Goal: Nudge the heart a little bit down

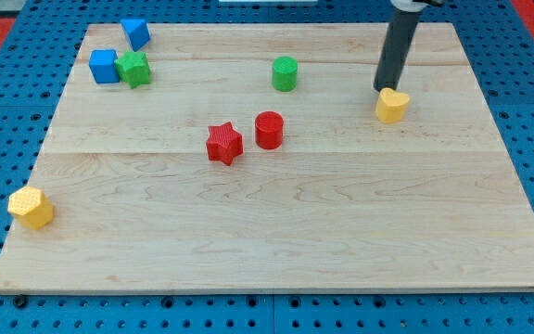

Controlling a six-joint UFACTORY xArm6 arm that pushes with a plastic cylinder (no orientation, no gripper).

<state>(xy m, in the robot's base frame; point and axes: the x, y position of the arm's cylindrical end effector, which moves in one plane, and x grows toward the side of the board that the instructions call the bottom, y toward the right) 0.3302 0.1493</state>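
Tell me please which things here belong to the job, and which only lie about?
For the job:
yellow heart
my tip, at the heart's upper left edge

Only lying about:
yellow hexagon
red star
red cylinder
green cylinder
green star
two blue blocks

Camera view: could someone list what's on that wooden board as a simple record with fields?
board: wooden
my tip: at the yellow heart's top-left edge
yellow heart: near the view's right
yellow hexagon: at the view's bottom left
red star: middle, beside the red cylinder
green cylinder: toward the top
green star: touching the blue cube, top left
blue block: above them
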